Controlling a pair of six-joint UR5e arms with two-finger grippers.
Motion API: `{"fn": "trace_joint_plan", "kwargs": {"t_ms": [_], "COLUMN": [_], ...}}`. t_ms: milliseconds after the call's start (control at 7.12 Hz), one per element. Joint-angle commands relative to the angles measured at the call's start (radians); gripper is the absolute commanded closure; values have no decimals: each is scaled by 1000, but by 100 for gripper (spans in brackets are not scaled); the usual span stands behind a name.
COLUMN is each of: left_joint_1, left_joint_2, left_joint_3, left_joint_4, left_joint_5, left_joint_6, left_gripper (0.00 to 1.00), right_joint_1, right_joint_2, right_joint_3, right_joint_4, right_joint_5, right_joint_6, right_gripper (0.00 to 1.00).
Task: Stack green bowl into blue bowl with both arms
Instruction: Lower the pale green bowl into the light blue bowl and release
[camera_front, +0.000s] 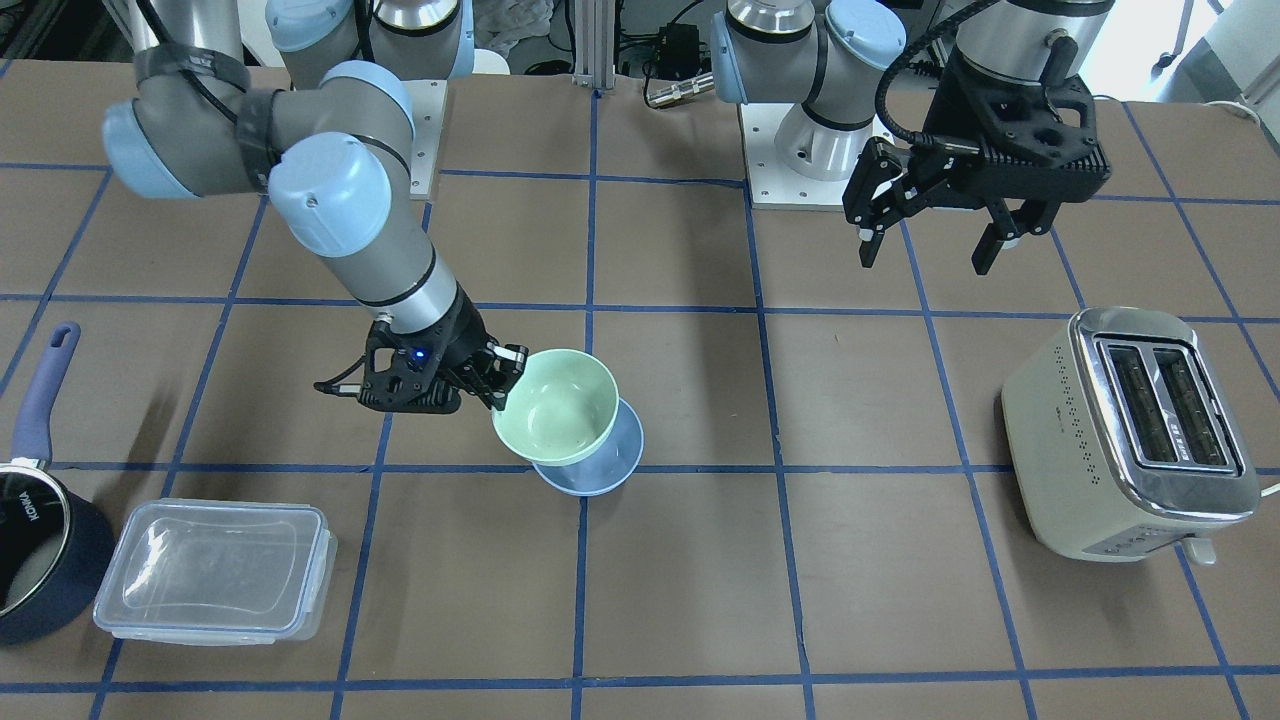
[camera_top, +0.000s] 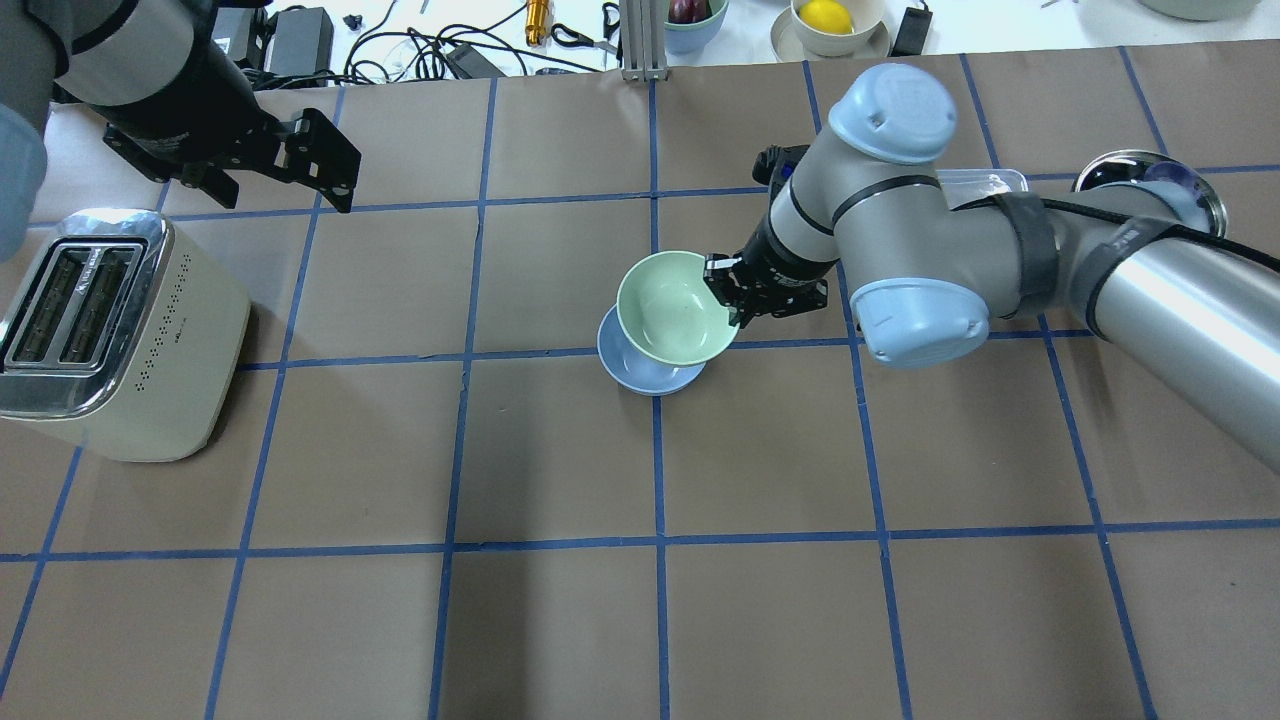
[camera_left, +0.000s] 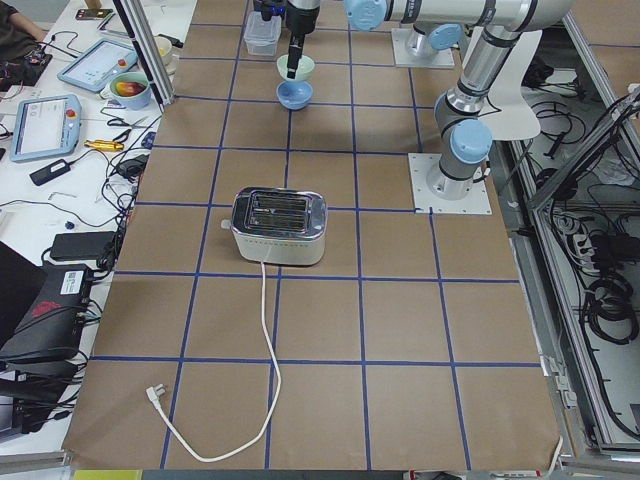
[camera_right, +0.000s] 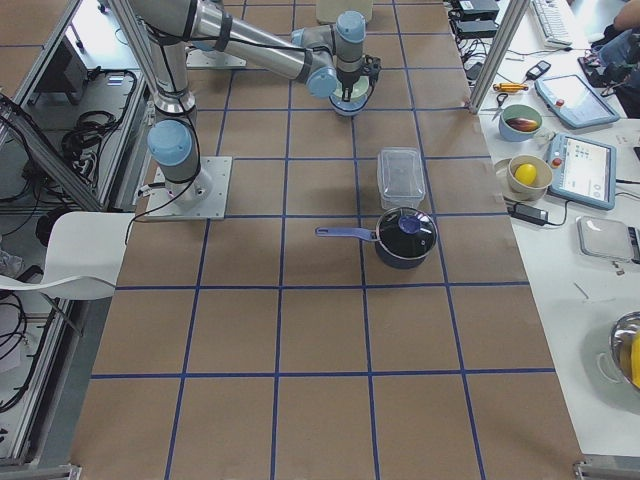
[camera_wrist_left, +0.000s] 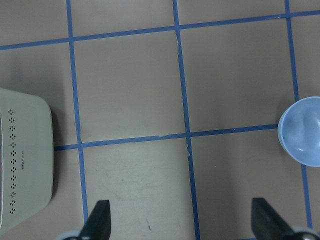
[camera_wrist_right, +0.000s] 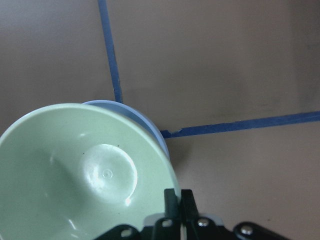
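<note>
Your right gripper (camera_top: 728, 292) is pinching the green bowl (camera_top: 672, 305) by its rim. The jaws are closed narrow on the wall at the bowl's 3 o'clock in the overhead view. The bowl is hanging mouth-up over the blue bowl (camera_top: 640, 378), which is sitting on the table and showing only as a crescent at the green bowl's 7 o'clock. So the two are not lining up: the target's centre is lying toward 7 o'clock from the bowl you are carrying. I would judge that you need a small shift that way before lowering and releasing. Whether the bowls are already touching cannot be told from these views. Your left gripper (camera_front: 930, 240) is hanging wide open and empty, well apart at about 10 o'clock, above bare table beside the toaster (camera_top: 110, 330). The right arm is much the nearer.
</note>
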Motion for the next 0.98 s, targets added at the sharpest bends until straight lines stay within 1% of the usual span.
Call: {"fn": "trace_joint_plan", "kwargs": {"t_ms": [0, 140, 281, 421, 561, 702, 842], "left_joint_1": [0, 0, 0, 0, 2, 3, 2], "left_joint_2": [0, 0, 0, 0, 2, 2, 0], "left_joint_3": [0, 0, 0, 0, 0, 2, 2], "left_joint_4": [0, 0, 0, 0, 0, 0, 0], "left_joint_5": [-1, 1, 0, 1, 1, 1, 1], "left_joint_6": [0, 0, 0, 0, 0, 0, 0], "left_gripper": [0, 0, 0, 0, 0, 0, 0], "right_joint_1": [76, 77, 77, 75, 52, 35, 2], "right_joint_2": [63, 77, 85, 76, 70, 42, -1], "right_joint_3": [-13, -13, -18, -25, -43, -94, -179], "right_joint_4": [-30, -30, -30, -20, 9, 91, 232], "right_joint_5": [-66, -68, -71, -117, -189, -194, -196], "right_joint_6": [48, 45, 44, 44, 32, 30, 25], "right_gripper": [100, 100, 73, 1, 0, 0, 0]}}
